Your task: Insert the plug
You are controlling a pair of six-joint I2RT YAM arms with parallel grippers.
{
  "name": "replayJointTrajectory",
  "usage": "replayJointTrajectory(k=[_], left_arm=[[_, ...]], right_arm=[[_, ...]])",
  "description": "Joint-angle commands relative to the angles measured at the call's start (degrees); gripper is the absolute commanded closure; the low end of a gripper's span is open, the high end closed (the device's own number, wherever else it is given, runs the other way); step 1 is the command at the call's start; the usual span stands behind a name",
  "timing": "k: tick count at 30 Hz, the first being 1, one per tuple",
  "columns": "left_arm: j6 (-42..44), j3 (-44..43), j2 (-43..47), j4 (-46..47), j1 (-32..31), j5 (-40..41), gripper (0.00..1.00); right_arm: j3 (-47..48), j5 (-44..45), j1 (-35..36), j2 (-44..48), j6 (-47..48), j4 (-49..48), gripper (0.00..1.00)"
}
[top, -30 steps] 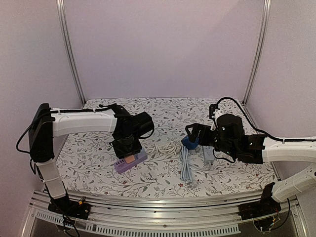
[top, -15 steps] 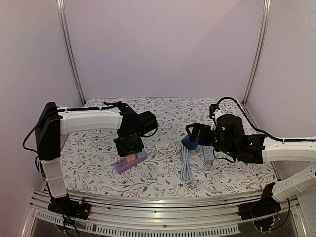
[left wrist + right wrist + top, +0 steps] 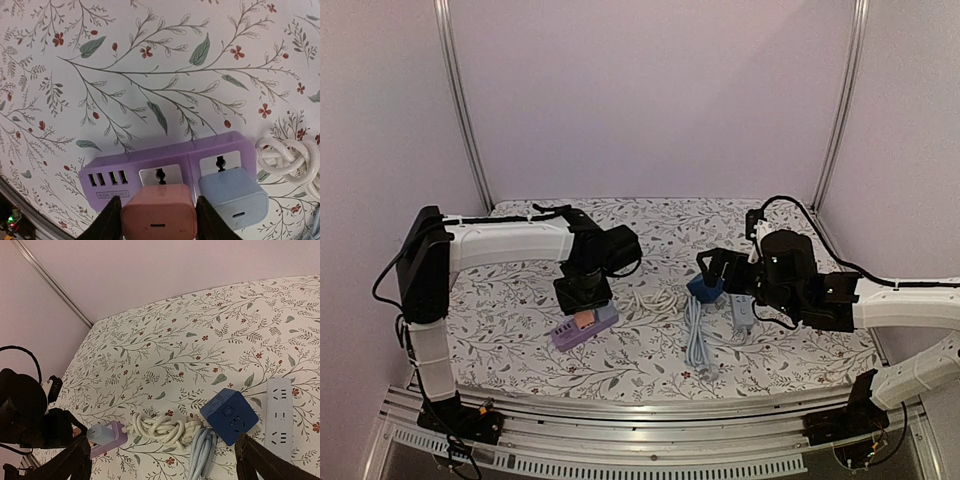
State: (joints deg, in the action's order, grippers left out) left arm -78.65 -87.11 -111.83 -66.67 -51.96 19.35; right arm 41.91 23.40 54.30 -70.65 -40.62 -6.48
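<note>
**Salmon Plug Gripped at the Purple Power Strip**

Nearest the arm bases, the purple power strip (image 3: 165, 162) is laid flat on the floral worktop (image 3: 620, 372), left of centre. The left gripper (image 3: 159, 221) is positioned directly above it, pointing down. Its jaws are pinched on the two sides of the salmon plug (image 3: 159, 212). The plug is placed against the strip's socket next to the row of USB ports. Whether its pins are fully seated cannot be told. A pale blue adapter (image 3: 233, 198) is seated in the neighbouring socket, just beside the salmon plug.

At the strip's end, a coiled white cable (image 3: 286, 159) is found touching the purple housing. To the right of the coil, a bundled grey cable (image 3: 697, 345) is laid lengthwise toward the near edge.

Farther back and to the right, a white power strip (image 3: 279, 416) is set beside a dark blue cube socket (image 3: 229, 416). The right gripper (image 3: 716, 270) is held high above the cube. Its jaws are spread wide, and nothing is held between them.
</note>
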Motion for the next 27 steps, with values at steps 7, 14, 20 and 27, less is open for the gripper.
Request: replayJointTrajectory(k=[7,14,20,27], left_arm=[[-0.9,0.7,-3.6,-3.7,-2.8,-0.2,1.0],[-2.4,-0.7,-4.7,-7.0,-4.3,0.9,1.0],[-2.1,-0.3,-4.9,-6.2,-5.1,0.9,1.0],[-1.7,2.7,-4.6,-3.6,-5.5,-0.1,1.0]], right_arm=[[-1.0,-0.4,-0.3,1.2,0.5,0.4,0.01],[-1.0,-1.3,-0.3,1.1,0.5,0.1,0.01],[-0.8,-1.9,-0.3,0.6,0.5,0.0,0.01],[-0.8,-2.0,-0.3,0.6,0.6,0.0,0.01]])
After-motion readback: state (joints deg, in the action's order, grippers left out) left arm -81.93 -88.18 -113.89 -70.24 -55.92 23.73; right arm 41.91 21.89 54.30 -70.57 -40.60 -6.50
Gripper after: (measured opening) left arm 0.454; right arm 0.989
